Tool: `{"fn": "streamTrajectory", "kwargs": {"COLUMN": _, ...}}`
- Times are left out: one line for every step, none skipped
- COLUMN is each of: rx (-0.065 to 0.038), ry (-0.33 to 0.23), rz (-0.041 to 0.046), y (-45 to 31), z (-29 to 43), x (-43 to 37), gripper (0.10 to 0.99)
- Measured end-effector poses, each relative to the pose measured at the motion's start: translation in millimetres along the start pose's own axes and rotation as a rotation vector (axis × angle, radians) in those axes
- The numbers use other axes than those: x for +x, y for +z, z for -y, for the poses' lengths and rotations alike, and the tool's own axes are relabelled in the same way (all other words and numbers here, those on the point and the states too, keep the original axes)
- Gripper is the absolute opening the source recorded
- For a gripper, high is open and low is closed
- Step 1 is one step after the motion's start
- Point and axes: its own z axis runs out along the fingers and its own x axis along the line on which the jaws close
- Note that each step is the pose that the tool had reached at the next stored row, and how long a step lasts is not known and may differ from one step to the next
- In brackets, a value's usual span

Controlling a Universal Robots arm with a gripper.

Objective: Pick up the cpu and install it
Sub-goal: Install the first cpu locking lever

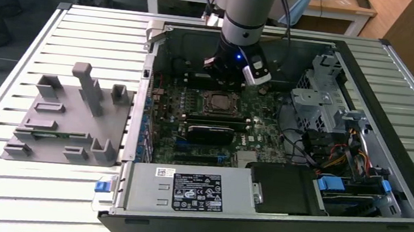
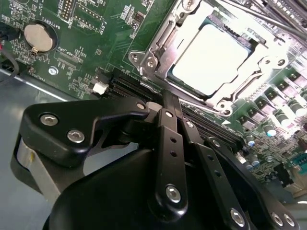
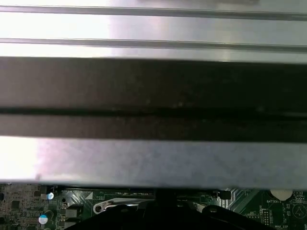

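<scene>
My gripper (image 1: 231, 67) hangs just beyond the socket (image 2: 211, 57), cpu (image 2: 211, 60) seated inside it; my fingers are shut on nothing, so I judge a straight, slow lift safest.

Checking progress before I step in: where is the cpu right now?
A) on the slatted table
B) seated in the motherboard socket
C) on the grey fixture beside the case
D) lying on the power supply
B: in the second wrist view the cpu lies inside the socket's metal frame on the motherboard.
</scene>
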Motion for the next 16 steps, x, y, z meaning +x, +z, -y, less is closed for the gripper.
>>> {"fn": "streamTrajectory", "kwargs": {"rx": 0.000, "ry": 0.000, "rz": -0.0005, "y": 1.1, "z": 0.2, "x": -0.4, "gripper": 0.106}}
{"fn": "streamTrajectory", "kwargs": {"rx": 0.000, "ry": 0.000, "rz": -0.0007, "y": 2.0, "z": 0.3, "x": -0.7, "gripper": 0.106}}
{"fn": "streamTrajectory", "kwargs": {"rx": 0.000, "ry": 0.000, "rz": -0.0008, "y": 2.6, "z": 0.4, "x": -0.8, "gripper": 0.106}}
{"fn": "streamTrajectory", "kwargs": {"rx": 0.000, "ry": 0.000, "rz": -0.0009, "y": 2.6, "z": 0.4, "x": -0.8, "gripper": 0.106}}
{"fn": "streamTrajectory", "kwargs": {"rx": 0.000, "ry": 0.000, "rz": -0.0010, "y": 2.6, "z": 0.4, "x": -0.8, "gripper": 0.106}}
{"fn": "streamTrajectory", "kwargs": {"rx": 0.000, "ry": 0.000, "rz": -0.0009, "y": 2.6, "z": 0.4, "x": -0.9, "gripper": 0.106}}
{"fn": "streamTrajectory", "kwargs": {"rx": 0.000, "ry": 0.000, "rz": -0.0008, "y": 2.0, "z": 0.3, "x": -0.9, "gripper": 0.106}}
{"fn": "streamTrajectory", "kwargs": {"rx": 0.000, "ry": 0.000, "rz": -0.0007, "y": 1.0, "z": 0.1, "x": -0.9, "gripper": 0.106}}
{"fn": "streamTrajectory", "kwargs": {"rx": 0.000, "ry": 0.000, "rz": -0.0007, "y": 0.0, "z": 0.0, "x": -0.9, "gripper": 0.106}}
{"fn": "streamTrajectory", "kwargs": {"rx": 0.000, "ry": 0.000, "rz": -0.0008, "y": -1.1, "z": -0.2, "x": -0.9, "gripper": 0.106}}
{"fn": "streamTrajectory", "kwargs": {"rx": 0.000, "ry": 0.000, "rz": -0.0008, "y": -2.3, "z": -0.3, "x": -0.9, "gripper": 0.106}}
{"fn": "streamTrajectory", "kwargs": {"rx": 0.000, "ry": 0.000, "rz": -0.0008, "y": -3.4, "z": -0.5, "x": -0.9, "gripper": 0.106}}
{"fn": "streamTrajectory", "kwargs": {"rx": 0.000, "ry": 0.000, "rz": -0.0008, "y": -3.9, "z": -0.6, "x": -1.0, "gripper": 0.106}}
{"fn": "streamTrajectory", "kwargs": {"rx": 0.000, "ry": 0.000, "rz": -0.0008, "y": -3.9, "z": -0.6, "x": -1.3, "gripper": 0.106}}
{"fn": "streamTrajectory", "kwargs": {"rx": 0.000, "ry": 0.000, "rz": -0.0007, "y": -3.9, "z": -0.6, "x": -1.6, "gripper": 0.106}}
{"fn": "streamTrajectory", "kwargs": {"rx": 0.000, "ry": 0.000, "rz": -0.0006, "y": -3.9, "z": -0.6, "x": -1.9, "gripper": 0.106}}
